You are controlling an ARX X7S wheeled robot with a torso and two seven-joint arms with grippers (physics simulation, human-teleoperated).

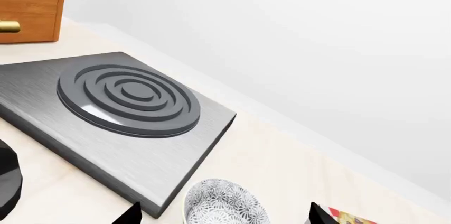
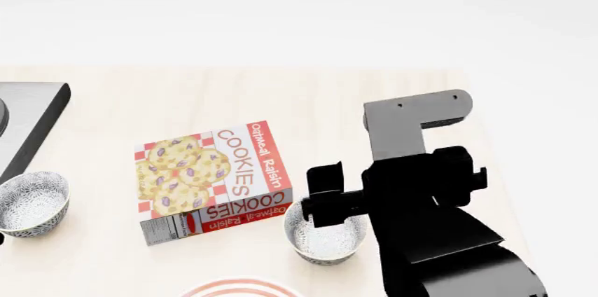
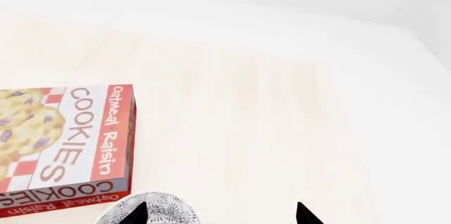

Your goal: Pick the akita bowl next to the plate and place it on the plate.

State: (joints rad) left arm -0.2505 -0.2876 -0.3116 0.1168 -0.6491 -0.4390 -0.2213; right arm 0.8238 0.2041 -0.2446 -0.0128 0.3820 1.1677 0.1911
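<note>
Spare bowl [image 2: 33, 203] is sitting far left, cookie box [image 2: 213, 181] centre, right gripper [image 2: 323, 202] hovering fingers apart over the target bowl [image 2: 324, 235] just above the plate [image 2: 241, 288]; should straddle the rim squarely before closing.

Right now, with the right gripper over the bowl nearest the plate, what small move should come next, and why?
Probably lower the right gripper a little onto the rim of the akita bowl and close. Its fingers look open above that rim, the bowl stands free on the counter beside the cookie box, and the plate lies just beside it.
</note>
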